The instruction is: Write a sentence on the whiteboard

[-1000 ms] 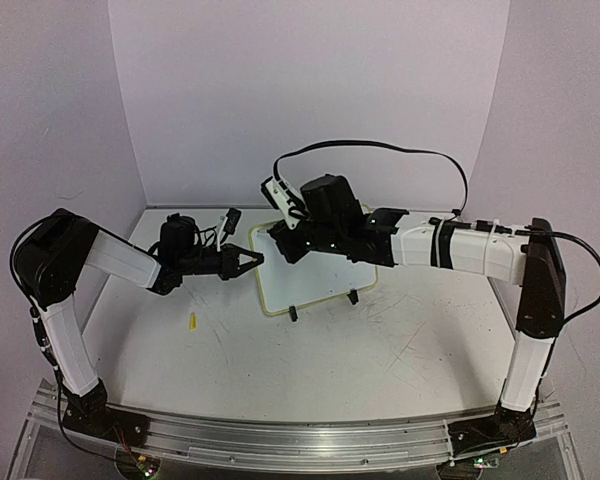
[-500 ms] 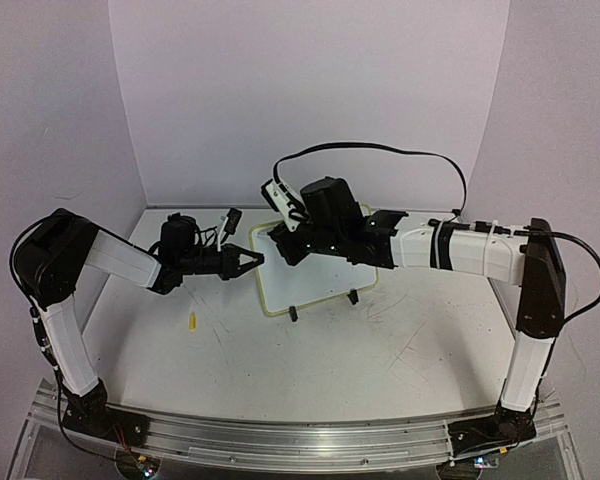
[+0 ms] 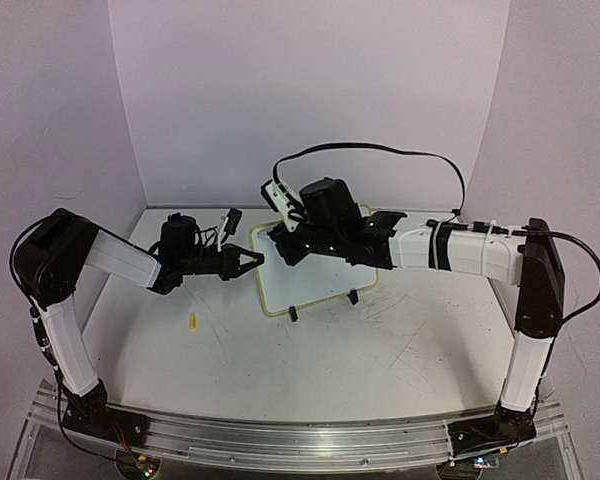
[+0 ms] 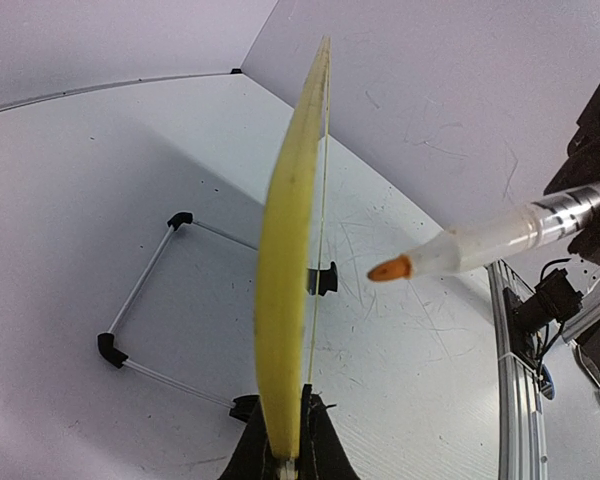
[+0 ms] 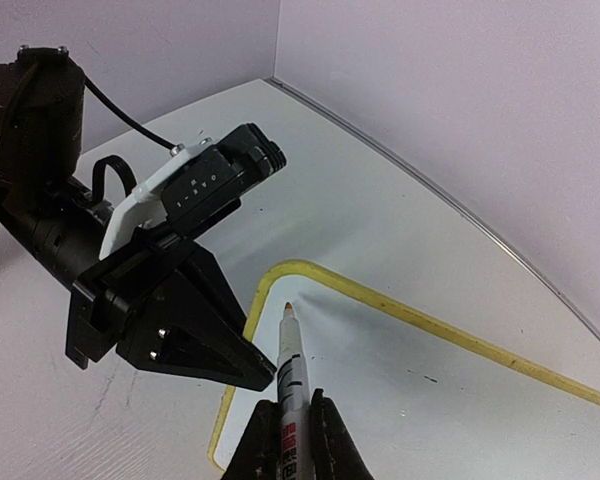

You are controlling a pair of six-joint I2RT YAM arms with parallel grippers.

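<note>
The whiteboard (image 3: pixel 310 270) with its yellow rim stands tilted on black clip feet at the table's middle back. My left gripper (image 3: pixel 255 260) is shut on its left edge; the left wrist view shows the yellow rim (image 4: pixel 285 300) edge-on between the jaws. My right gripper (image 3: pixel 292 247) is shut on a white marker (image 5: pixel 291 380) with an orange tip. The tip sits close to the board's upper left corner (image 5: pixel 280 275); contact cannot be told. The marker also shows in the left wrist view (image 4: pixel 480 240). The board face (image 5: pixel 410 370) is blank apart from small specks.
A small yellow cap (image 3: pixel 192 321) lies on the table left of the board. The board's wire stand (image 4: pixel 145 300) rests behind it. The table surface (image 3: pixel 360 350) has many scratch marks. Purple walls enclose the back and sides.
The right gripper with the marker shifted slightly over the board's upper left corner. The left arm and the board have not moved.
</note>
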